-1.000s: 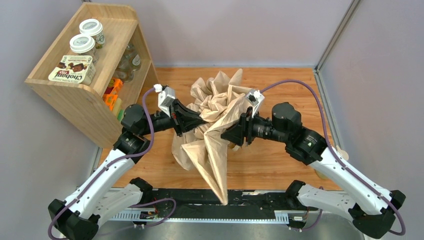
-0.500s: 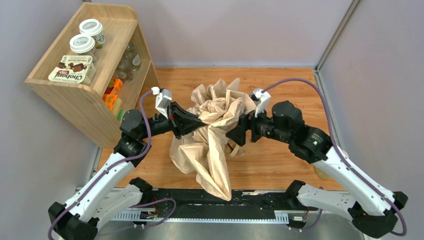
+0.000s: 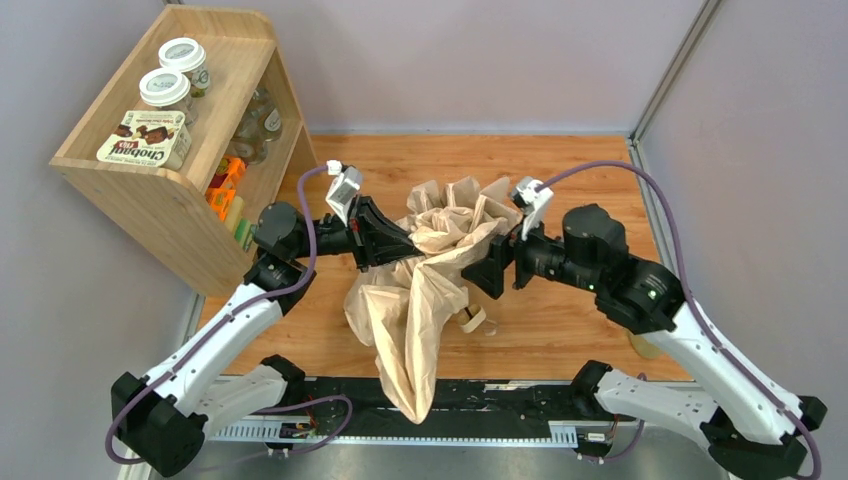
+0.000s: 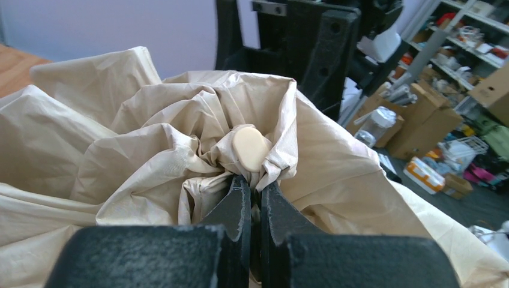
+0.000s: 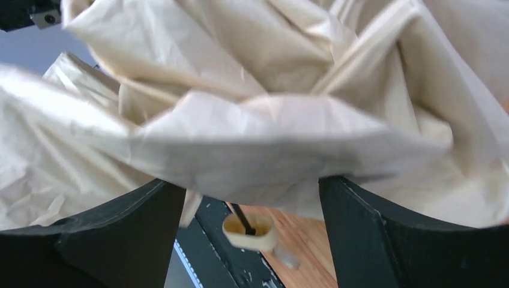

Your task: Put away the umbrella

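Right wrist view: crumpled fabric of the umbrella (image 5: 252,120) hides most of its shaft (image 5: 241,219); the right gripper (image 5: 243,183) stands released beneath it, while the left gripper (image 4: 255,186), reaching level, clenches the fabric.

- umbrella (image 3: 418,285): plain pale peach-beige canopy, cream handle (image 5: 249,234)
- desk (image 3: 560,325): orange-brown wood grain
- shelf (image 3: 150,195), far left: light wood
- jars (image 3: 165,88): white lids
- cables (image 3: 300,255): purple

A wooden shelf (image 3: 150,212) holds two jars (image 3: 165,88) and a box (image 3: 145,138).
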Action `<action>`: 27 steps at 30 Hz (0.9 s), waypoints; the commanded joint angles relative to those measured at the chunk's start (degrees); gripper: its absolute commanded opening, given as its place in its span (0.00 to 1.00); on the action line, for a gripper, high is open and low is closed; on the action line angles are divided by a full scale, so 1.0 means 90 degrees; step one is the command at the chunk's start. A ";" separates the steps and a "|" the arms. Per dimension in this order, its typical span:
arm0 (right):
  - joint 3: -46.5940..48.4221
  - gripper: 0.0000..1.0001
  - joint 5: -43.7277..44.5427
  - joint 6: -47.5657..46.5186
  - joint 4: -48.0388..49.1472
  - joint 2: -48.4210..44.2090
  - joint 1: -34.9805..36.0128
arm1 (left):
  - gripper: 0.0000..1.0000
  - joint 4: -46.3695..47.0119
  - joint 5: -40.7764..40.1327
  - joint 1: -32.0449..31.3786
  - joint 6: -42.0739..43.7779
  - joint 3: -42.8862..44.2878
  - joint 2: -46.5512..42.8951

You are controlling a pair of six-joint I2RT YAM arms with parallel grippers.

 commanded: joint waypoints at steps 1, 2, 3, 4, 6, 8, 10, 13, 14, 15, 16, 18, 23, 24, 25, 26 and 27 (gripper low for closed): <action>0.0441 0.82 -0.0714 0.0029 0.0860 0.0899 0.0009 | 0.00 0.2176 0.0867 -0.0027 -0.1258 0.0008 0.0085; 0.0500 0.82 -0.0686 -0.0087 0.0793 0.1037 0.0019 | 0.00 0.2613 0.0994 -0.0036 -0.1571 -0.0051 0.0123; 0.0519 0.82 -0.0666 -0.0185 0.0734 0.1125 0.0010 | 0.00 0.2772 0.1043 -0.0036 -0.1670 -0.0081 0.0134; 0.0539 0.82 -0.0685 -0.0321 0.0637 0.1165 0.0009 | 0.00 0.2851 0.1160 -0.0036 -0.1758 -0.0090 0.0124; 0.0549 0.84 -0.0822 -0.0546 0.0383 0.1049 0.0019 | 0.00 0.2736 0.1219 -0.0036 -0.1682 -0.0081 0.0037; 0.0442 0.88 -0.0803 -0.0703 0.0217 0.0718 0.0010 | 0.00 0.2161 0.1200 -0.0036 -0.1283 -0.0061 -0.0110; 0.0325 0.94 -0.0540 -0.0733 0.0002 0.0328 0.0009 | 0.00 0.1585 0.1113 -0.0036 -0.0786 -0.0032 -0.0256; 0.0305 0.99 -0.0217 -0.0655 -0.0516 -0.0161 0.0009 | 0.00 0.0688 0.0927 -0.0046 -0.0286 0.0075 -0.0383; 0.0257 1.00 -0.0178 -0.0548 -0.0604 -0.0279 0.0009 | 0.00 0.0530 0.0646 -0.0027 -0.0053 0.0124 -0.0403; 0.0208 1.00 -0.0168 -0.0383 -0.0604 -0.0386 0.0009 | 0.00 0.0151 0.0392 -0.0036 0.0191 0.0163 -0.0471; 0.0140 1.00 -0.0207 -0.0207 -0.0498 -0.0503 0.0009 | 0.00 -0.0182 -0.0326 -0.0036 0.0320 0.0212 -0.0510; -0.0133 1.00 -0.0430 0.0387 -0.0021 -0.0670 0.0019 | 0.00 -0.1109 -0.1923 -0.0027 0.0662 0.0348 -0.0618; -0.2142 1.00 -0.1027 0.2428 0.2808 -0.1343 0.0029 | 0.00 -0.2401 -0.5989 -0.0036 0.0401 0.0622 -0.0453; -0.2427 1.00 -0.0911 0.2663 0.3152 -0.1489 0.0029 | 0.00 -0.2402 -0.6364 -0.0036 0.0341 0.0690 -0.0249; -0.2662 1.00 -0.0765 0.2772 0.3291 -0.1588 0.0039 | 0.00 -0.2334 -0.6610 -0.0036 0.0369 0.0816 -0.0131; -0.2877 1.00 -0.0715 0.2657 0.3456 -0.1705 0.0077 | 0.00 -0.2449 -0.6738 -0.0036 0.0302 0.0953 0.0150; -0.3053 1.00 -0.0570 0.2501 0.3574 -0.1802 0.0107 | 0.00 -0.2625 -0.7165 -0.0036 -0.0105 0.1254 0.0289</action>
